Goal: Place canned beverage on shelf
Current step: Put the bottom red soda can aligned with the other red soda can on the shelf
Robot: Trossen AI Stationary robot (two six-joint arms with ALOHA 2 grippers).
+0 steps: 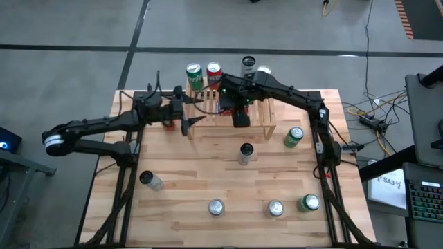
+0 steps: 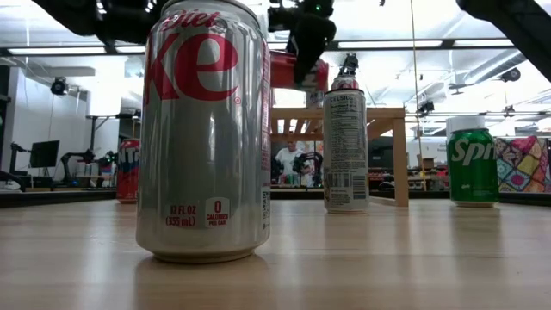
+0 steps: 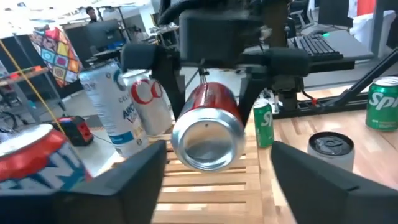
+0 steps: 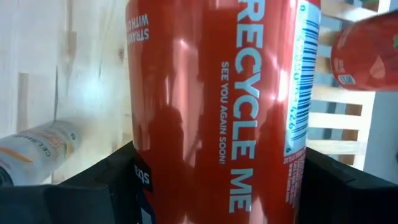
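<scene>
A red can hangs level over the slatted top of the light-wood shelf, with its silver end facing my left gripper. My right gripper reaches down from above and is shut on this can, which fills the right wrist view. My left gripper stands level at the shelf's left end. It is open, with one finger on either side of the can's near end and apart from it. My right gripper pinches the red can's curved side wall between its two fingers, which lie across the can. The fingers slant down from above. The can lies level, lifted clear of the shelf's slats.
Several cans stand on the shelf's top, along its back edge: a green one, a red one and two pale ones. Several more stand or lie on the table's near half, among them a silver can and a green can.
</scene>
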